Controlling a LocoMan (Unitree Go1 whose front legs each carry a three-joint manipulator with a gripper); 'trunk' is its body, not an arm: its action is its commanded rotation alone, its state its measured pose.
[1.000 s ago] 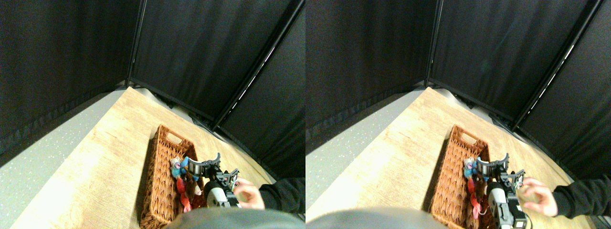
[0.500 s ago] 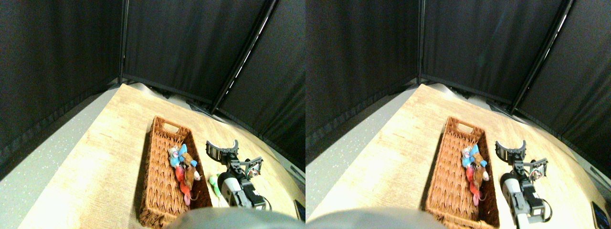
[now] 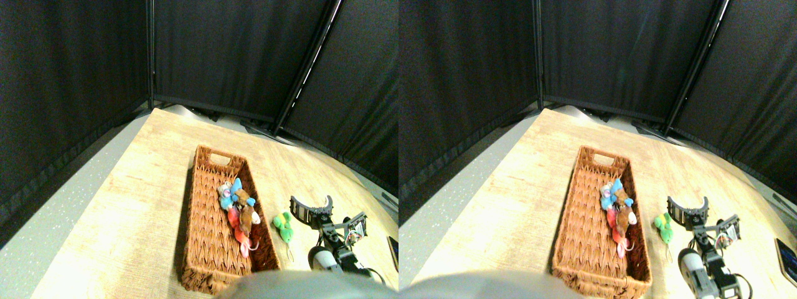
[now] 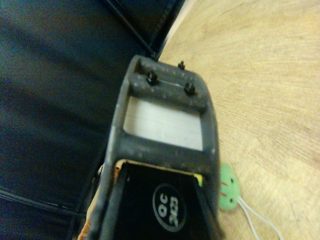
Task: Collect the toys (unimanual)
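Hovering: right pincer (image 3: 313, 207) spread, gripping nothing, sitting above tabletop (image 3: 143, 187) near right edge. Blue, brown, red toys (image 3: 238, 212) lying piled in wicker basket (image 3: 200, 243). Green toy (image 3: 284, 227) lying outside, between basket and pincer. Judging task mostly done; green toy remaining.

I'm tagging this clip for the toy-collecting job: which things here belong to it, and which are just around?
Part of the job:
- green toy, on the table beside the basket
- blue, brown and red toys, already in the basket
- wicker basket
- right tool, empty, near the green toy

Just around:
- wooden table
- black curtains
- dark flat object at the table's edge
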